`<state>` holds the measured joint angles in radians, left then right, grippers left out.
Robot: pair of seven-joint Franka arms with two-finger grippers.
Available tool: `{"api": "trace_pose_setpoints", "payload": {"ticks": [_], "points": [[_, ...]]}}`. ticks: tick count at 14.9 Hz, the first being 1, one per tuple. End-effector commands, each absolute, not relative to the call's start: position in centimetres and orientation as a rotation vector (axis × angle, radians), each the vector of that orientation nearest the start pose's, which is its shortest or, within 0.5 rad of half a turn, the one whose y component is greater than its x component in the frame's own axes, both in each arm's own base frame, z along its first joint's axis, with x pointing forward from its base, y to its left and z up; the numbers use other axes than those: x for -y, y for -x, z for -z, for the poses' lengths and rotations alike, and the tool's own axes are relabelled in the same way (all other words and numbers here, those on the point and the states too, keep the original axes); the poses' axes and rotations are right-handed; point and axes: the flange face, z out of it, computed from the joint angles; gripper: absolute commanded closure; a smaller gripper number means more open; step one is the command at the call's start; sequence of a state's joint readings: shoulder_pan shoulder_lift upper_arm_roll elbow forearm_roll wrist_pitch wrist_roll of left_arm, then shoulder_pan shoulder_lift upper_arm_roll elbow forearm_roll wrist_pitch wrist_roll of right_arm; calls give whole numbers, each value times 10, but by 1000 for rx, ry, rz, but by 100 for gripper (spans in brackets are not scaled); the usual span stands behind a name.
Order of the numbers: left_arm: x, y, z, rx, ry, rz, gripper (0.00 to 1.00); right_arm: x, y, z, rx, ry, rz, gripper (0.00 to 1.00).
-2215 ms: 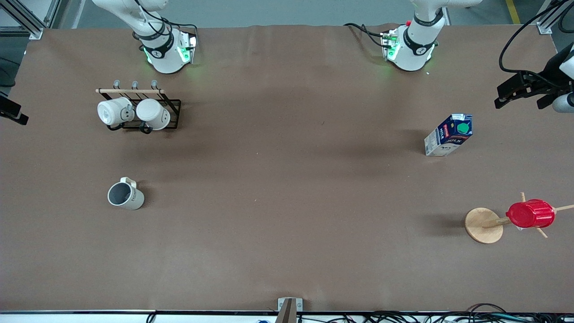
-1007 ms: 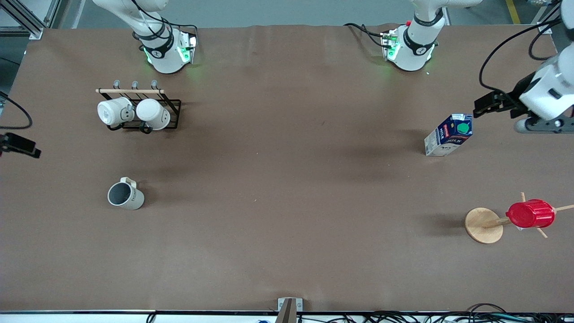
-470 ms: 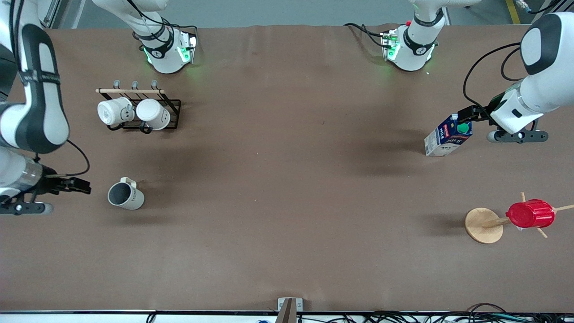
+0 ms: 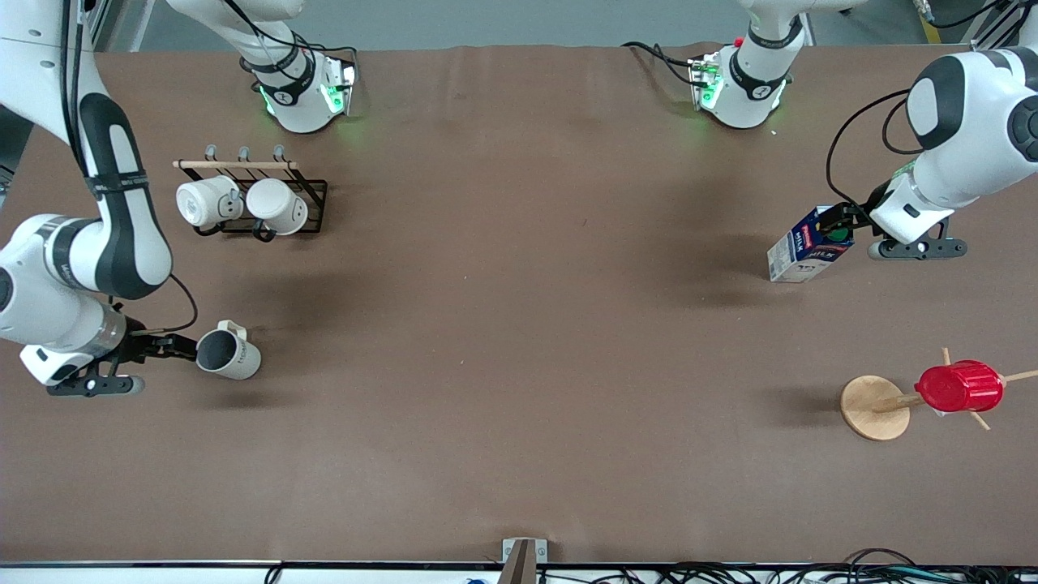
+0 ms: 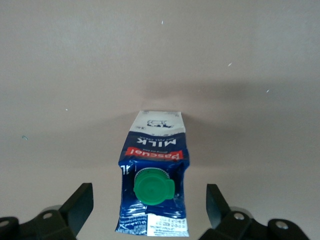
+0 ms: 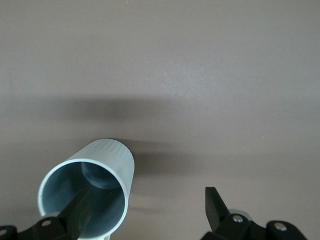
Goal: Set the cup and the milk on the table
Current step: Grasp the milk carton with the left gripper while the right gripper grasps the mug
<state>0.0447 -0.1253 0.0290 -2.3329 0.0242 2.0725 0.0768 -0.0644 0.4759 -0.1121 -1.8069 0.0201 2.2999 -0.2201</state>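
Here, left gripper (image 5: 150, 212) fingers wide open astride milk (image 4: 811, 246); right gripper (image 6: 147, 212) open, one finger over cup (image 4: 227, 354) rim. Risk: off-centre closing tips either onto table (image 4: 519, 341).

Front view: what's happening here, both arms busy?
Yes. The left gripper is open at the top of the milk carton, which stands upright on the table toward the left arm's end; nothing is clamped yet. The right gripper is open at the rim of the grey-lined mug toward the right arm's end, one finger over the mug's mouth. Neither item is lifted.
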Motion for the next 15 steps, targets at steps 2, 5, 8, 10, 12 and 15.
{"api": "trace_pose_setpoints", "payload": {"ticks": [2, 5, 8, 10, 12, 15], "points": [[-33, -456, -365, -61, 3104, -211, 1, 98, -627, -254, 53, 3138, 45, 0], [-33, -452, -350, -60, 3103, -256, 1, 93, -627, -247, 62, 3136, 45, 3], [-30, -453, -338, -73, 3101, -292, 2, 91, -627, -242, 70, 3134, 48, 22], [-30, -454, -329, -74, 3100, -309, 5, 92, -628, -234, 67, 3138, 57, 43], [-30, -457, -323, -73, 3100, -304, 9, 91, -628, -234, 62, 3138, 59, 71], [-30, -472, -331, -97, 3101, -250, 40, 96, -628, -234, 32, 3129, 60, 100]]}}
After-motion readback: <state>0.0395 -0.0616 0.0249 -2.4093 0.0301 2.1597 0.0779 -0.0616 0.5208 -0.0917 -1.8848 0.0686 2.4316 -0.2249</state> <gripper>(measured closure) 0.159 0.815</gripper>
